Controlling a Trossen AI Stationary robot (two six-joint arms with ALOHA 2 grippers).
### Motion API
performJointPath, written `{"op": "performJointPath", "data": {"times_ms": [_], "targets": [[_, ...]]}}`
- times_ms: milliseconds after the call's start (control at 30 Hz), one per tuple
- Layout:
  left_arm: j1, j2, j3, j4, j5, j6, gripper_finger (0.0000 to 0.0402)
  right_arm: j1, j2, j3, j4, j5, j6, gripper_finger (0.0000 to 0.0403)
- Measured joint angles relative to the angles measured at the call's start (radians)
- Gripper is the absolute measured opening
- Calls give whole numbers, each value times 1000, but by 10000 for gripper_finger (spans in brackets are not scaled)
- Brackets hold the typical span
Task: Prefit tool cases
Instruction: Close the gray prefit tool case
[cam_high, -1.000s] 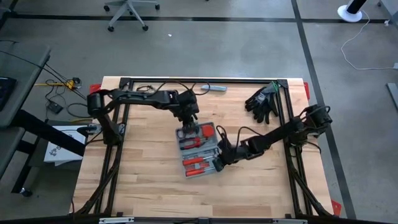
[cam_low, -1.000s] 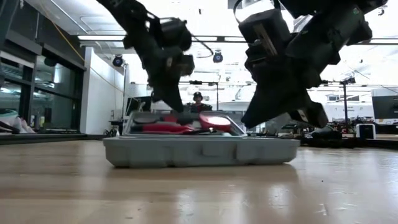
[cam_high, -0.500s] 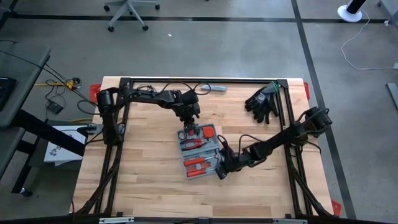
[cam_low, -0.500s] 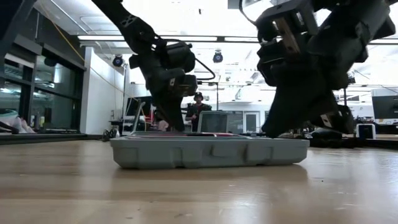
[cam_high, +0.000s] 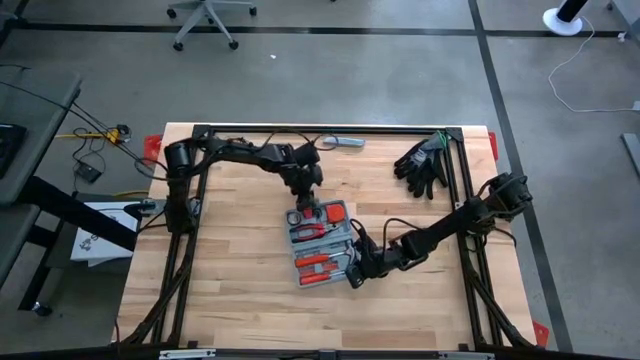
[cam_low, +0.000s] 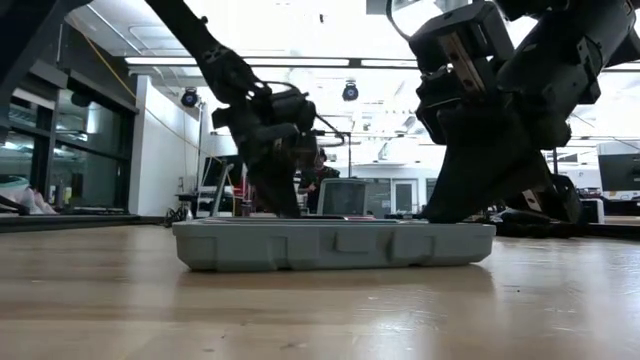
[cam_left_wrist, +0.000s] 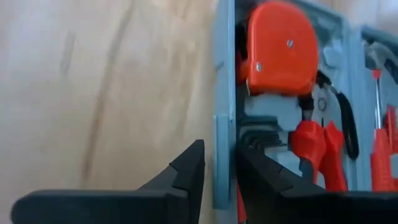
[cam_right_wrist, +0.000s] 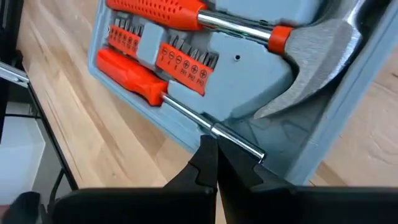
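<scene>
2 arms work 1 tool case (cam_high: 320, 243), lying open and flat near the middle of the surface (cam_high: 230, 290), tools face up. Case long axis runs roughly from the far edge toward the near edge, tilted slightly. Left gripper (cam_high: 303, 203) sits at the case's far short end; in the left wrist view its fingers (cam_left_wrist: 186, 171) straddle the grey rim wall, 1 finger outside, 1 inside beside the orange tape measure (cam_left_wrist: 280, 50), gap narrow, a little over the wall's thickness, still opening, not clamped on the rim. Right gripper (cam_high: 356, 268) is at the case's right long side toward the near end; in the right wrist view its fingers (cam_right_wrist: 205, 165) are pressed together, nothing visibly between them, tips right at the shaft of the orange screwdriver (cam_right_wrist: 134, 78), below the hammer (cam_right_wrist: 311, 56). Contact with the shaft unclear. Judgement: right steadies the case while left opens around the far rim. Black gloves (cam_high: 420, 162) and a small grey bar (cam_high: 342, 143) lie well apart, along the far edge.
</scene>
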Motion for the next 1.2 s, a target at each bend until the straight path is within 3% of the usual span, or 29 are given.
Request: {"op": "performJointPath", "data": {"times_ms": [400, 667, 933, 1200], "targets": [[55, -42, -1, -12, 164, -25, 92, 10, 0, 0, -3, 10, 16, 0], [64, -48, 0, -4, 159, -19, 93, 11, 0, 0, -11, 12, 13, 0], [75, -48, 0, -2, 51, 10, 93, 11, 0, 0, -13, 12, 14, 0], [86, -35, 0, -4, 131, 15, 93, 8, 0, 0, -13, 12, 5, 0]]}}
